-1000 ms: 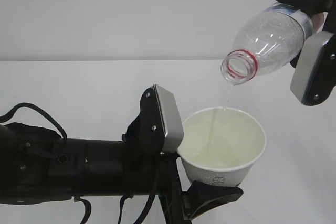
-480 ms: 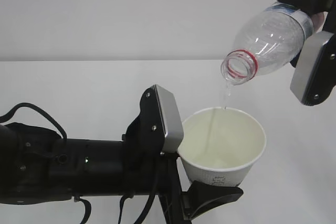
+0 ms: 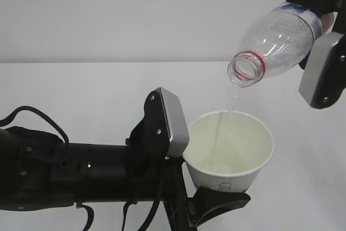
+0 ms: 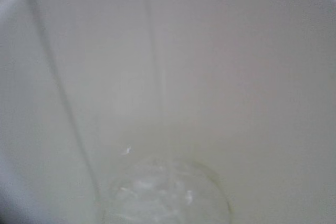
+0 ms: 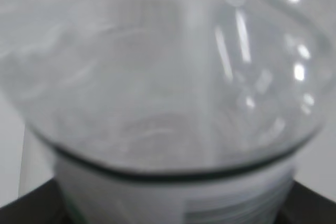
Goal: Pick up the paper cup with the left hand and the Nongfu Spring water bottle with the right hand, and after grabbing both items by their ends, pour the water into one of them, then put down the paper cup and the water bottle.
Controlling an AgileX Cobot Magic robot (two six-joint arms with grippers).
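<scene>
The white paper cup (image 3: pixel 231 178) stands upright at lower centre, and my left gripper (image 3: pixel 197 163) is shut on its lower wall, one finger on each side. Above it to the right the clear Nongfu Spring water bottle (image 3: pixel 275 39) tilts with its red-ringed mouth (image 3: pixel 246 69) down and to the left. My right gripper (image 3: pixel 321 33) is shut on the bottle's label end. A thin stream of water (image 3: pixel 233 103) falls from the mouth into the cup. The left wrist view looks into the cup (image 4: pixel 220 66), with water (image 4: pixel 163 192) pooled at the bottom. The bottle (image 5: pixel 157 66) fills the right wrist view.
A white table (image 3: pixel 81 85) lies under both arms, with a plain white wall (image 3: pixel 135 9) behind it. My left arm's thick black body and cables (image 3: pixel 38 160) fill the lower left of the exterior view.
Both arms hold still. The thin stream keeps running from the bottle, and a little more water shows at the bottom of the cup.
</scene>
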